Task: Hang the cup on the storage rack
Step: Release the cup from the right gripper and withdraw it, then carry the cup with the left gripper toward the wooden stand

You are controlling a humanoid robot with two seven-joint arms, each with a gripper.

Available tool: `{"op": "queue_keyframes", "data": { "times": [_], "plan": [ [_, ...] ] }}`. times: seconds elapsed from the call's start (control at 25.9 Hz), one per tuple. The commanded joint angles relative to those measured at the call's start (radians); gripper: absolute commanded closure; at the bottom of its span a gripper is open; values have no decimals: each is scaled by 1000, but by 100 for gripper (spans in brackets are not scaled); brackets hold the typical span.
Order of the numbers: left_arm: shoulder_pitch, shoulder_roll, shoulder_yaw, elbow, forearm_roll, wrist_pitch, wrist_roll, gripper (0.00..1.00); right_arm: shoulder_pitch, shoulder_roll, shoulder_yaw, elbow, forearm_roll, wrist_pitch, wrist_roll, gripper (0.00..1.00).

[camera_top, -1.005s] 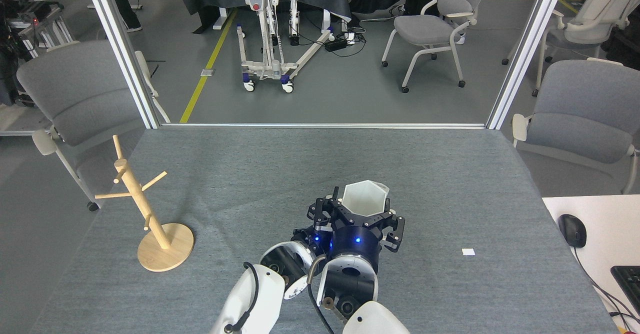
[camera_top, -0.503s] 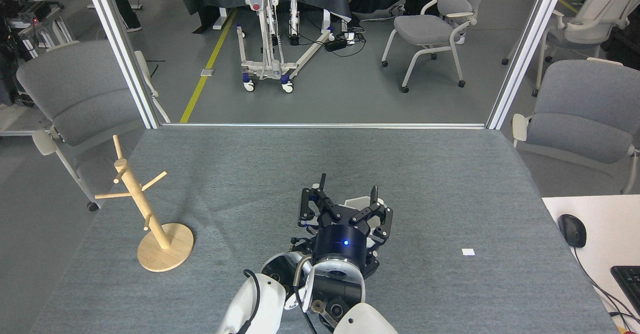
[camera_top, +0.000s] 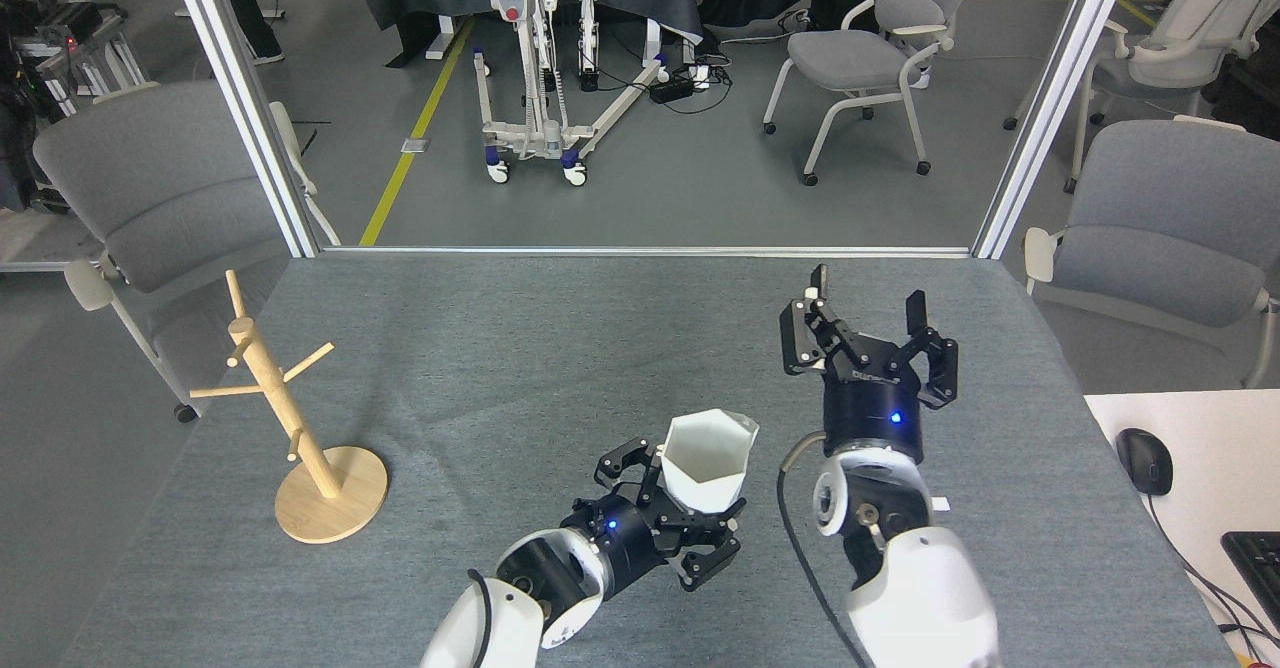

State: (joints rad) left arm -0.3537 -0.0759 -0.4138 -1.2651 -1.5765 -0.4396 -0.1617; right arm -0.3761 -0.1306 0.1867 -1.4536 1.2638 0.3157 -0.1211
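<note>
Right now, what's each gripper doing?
Left gripper: shut on the white hexagonal cup.
Right gripper: open, holding nothing.

One cup (camera_top: 705, 458), one storage rack (camera_top: 290, 418), two grippers, four chairs, one mouse (camera_top: 1145, 460)

White cup (camera_top: 705, 458) upright, wooden rack (camera_top: 290, 418) far left

White arms, black end effectors, blue LEDs.
</note>
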Motion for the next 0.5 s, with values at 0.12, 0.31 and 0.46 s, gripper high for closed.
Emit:
{"op": "queue_keyframes", "data": {
  "times": [0.12, 0.31, 0.46],
  "plan": [
    [249, 165, 122, -272, -11, 62, -1, 100, 137, -113, -343, 94, 26, -561, 1, 0],
    [400, 200, 346, -355, -11, 67, 2, 100, 275, -112, -392, 82, 134, -627, 3, 0],
    [510, 208, 526, -416, -11, 55, 13, 100, 286, -112, -394, 81, 158, -624, 3, 0]
  ]
}}
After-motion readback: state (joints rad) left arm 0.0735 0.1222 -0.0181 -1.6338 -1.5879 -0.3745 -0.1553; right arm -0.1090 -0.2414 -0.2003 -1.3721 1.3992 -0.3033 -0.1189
